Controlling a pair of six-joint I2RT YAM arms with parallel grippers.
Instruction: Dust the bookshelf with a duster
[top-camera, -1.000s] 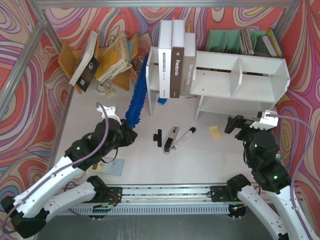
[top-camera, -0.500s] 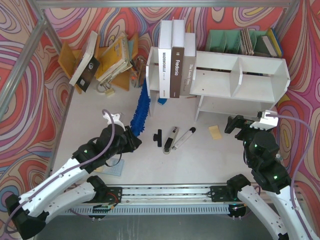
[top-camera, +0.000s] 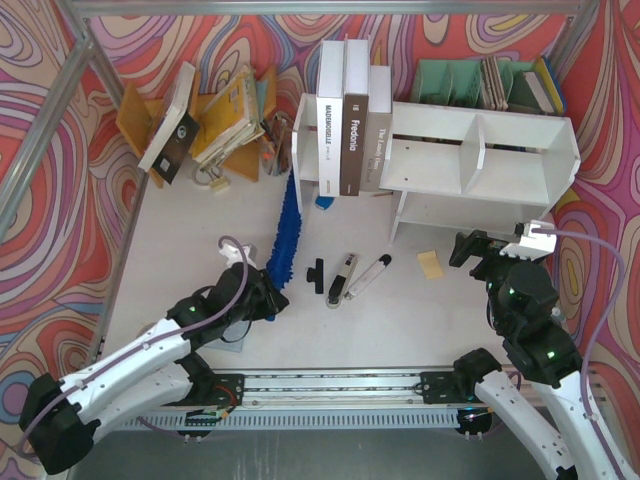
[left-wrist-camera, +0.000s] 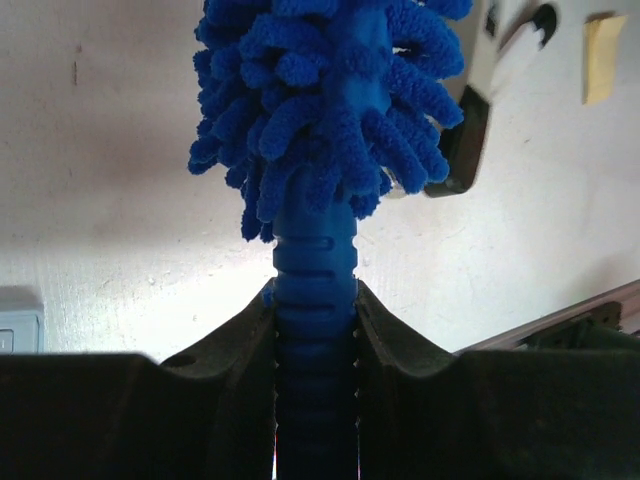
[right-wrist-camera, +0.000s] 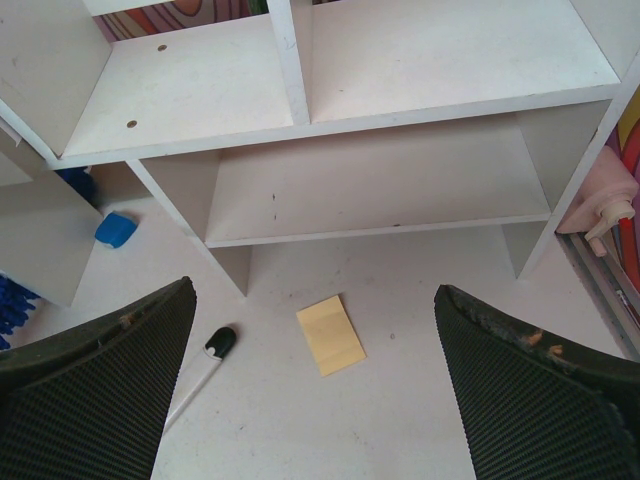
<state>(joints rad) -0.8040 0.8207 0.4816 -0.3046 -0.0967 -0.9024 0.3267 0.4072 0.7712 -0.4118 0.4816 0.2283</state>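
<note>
The duster is bright blue and fluffy, and is held lengthways over the table just left of the bookshelf's near-left corner, its tip pointing to the back. My left gripper is shut on its ribbed blue handle, with the fluffy head straight ahead of the jaws. The white bookshelf stands at the back right; its two cubbies and lower shelf fill the right wrist view. My right gripper hangs open in front of it, with nothing between its fingers.
Three upright books stand at the bookshelf's left end. A green rack of books is behind it, and leaning books are at the back left. Black-and-silver tools and a yellow note lie in front of the shelf.
My left arm has drawn back toward the near edge and a little to the right, pulling the duster with it. The right arm has not moved.
</note>
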